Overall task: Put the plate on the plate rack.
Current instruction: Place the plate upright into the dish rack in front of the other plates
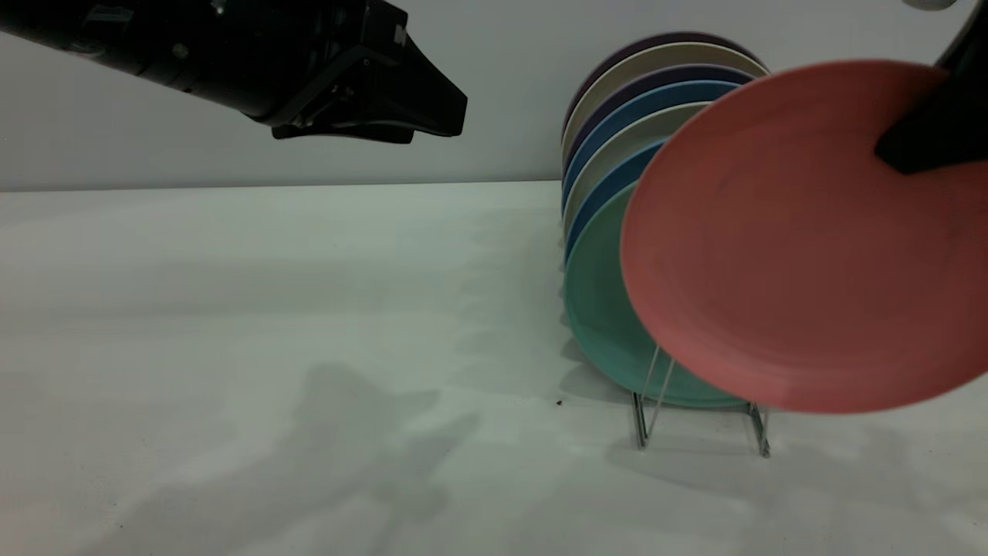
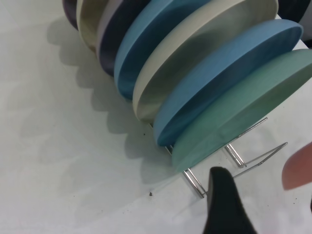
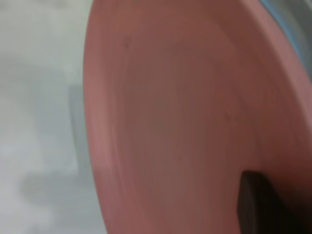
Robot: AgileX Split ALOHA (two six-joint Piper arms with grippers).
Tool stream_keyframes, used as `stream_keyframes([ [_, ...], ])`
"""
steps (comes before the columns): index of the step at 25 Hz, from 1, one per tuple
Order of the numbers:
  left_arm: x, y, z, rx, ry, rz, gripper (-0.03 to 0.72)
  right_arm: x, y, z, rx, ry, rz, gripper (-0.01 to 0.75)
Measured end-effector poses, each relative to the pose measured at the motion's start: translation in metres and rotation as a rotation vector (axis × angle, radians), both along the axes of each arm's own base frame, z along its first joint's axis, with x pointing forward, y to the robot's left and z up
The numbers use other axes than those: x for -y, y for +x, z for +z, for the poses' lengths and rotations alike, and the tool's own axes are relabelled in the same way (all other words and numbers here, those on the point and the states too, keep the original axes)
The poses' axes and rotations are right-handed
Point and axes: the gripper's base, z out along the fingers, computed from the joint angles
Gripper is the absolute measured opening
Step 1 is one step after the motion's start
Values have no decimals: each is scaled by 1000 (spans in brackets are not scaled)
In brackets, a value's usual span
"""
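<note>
Pink plate held on edge in front of the loaded rack.

The right gripper clamps the plate, face toward the camera, above the plate rack; behind stand a teal-green plate, then blue plates. The left gripper, raised at left, appears open and empty.

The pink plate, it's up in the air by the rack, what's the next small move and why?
Probably lower it. The right gripper holds the pink plate tilted, its bottom edge above the table, in front of the teal plate. The plate rack shows bare front loops there.
</note>
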Motion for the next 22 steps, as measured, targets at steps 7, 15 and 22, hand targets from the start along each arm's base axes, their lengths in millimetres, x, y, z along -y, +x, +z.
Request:
stream_keyframes([
  [7, 0, 0, 0, 0, 0, 1, 454, -11, -3, 2, 36, -115, 124, 92],
  [15, 0, 0, 0, 0, 0, 1, 454, -26, 4, 28, 121, -127, 184, 92],
  [22, 0, 0, 0, 0, 0, 1, 453, -27, 8, 39, 149, -148, 197, 92],
])
